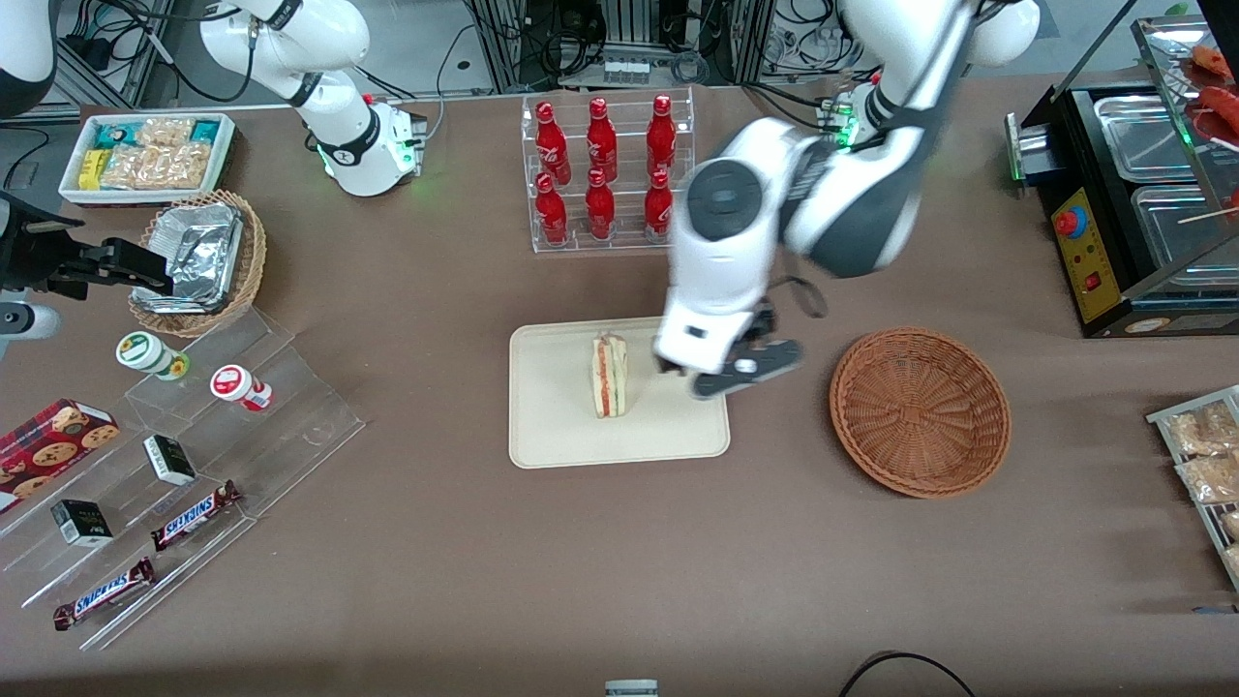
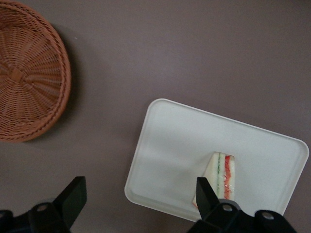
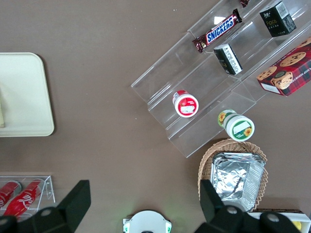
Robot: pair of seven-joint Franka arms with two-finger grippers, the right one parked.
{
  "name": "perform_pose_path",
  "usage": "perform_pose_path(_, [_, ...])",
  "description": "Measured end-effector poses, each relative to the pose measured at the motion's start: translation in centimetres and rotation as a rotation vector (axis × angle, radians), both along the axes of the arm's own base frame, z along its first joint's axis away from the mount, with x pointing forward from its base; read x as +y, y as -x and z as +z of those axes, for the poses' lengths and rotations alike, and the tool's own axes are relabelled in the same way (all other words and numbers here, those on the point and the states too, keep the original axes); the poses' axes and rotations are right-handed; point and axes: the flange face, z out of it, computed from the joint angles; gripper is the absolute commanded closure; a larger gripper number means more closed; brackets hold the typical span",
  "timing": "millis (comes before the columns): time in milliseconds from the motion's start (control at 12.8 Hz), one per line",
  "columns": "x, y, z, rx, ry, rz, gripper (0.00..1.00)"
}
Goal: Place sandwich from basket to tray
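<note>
The sandwich (image 1: 610,376) stands on its edge on the cream tray (image 1: 561,426), red and green filling showing; the left wrist view has the sandwich (image 2: 222,174) on the tray (image 2: 175,150) too. The reddish-brown wicker basket (image 1: 920,410) sits beside the tray toward the working arm's end, with nothing in it; the wrist view catches part of the basket (image 2: 29,77). My gripper (image 1: 716,376) hangs open above the tray's edge nearest the basket, beside the sandwich and apart from it. Its black fingertips (image 2: 206,193) hold nothing.
A clear rack of red bottles (image 1: 605,169) stands farther from the front camera than the tray. A foil-lined basket (image 1: 198,261), a white snack bin (image 1: 145,155) and clear steps with snacks (image 1: 184,465) lie toward the parked arm's end. A black warmer (image 1: 1133,194) stands at the working arm's end.
</note>
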Motion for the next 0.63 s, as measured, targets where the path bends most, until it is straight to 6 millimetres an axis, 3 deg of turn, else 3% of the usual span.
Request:
perform_pose_path(391, [17.5, -0.4, 5.2, 0.043, 0.005, -0.067, 0.01])
perform_pose_path(626, [26.1, -0.3, 8.1, 0.073, 0.048, -0.131, 0.01])
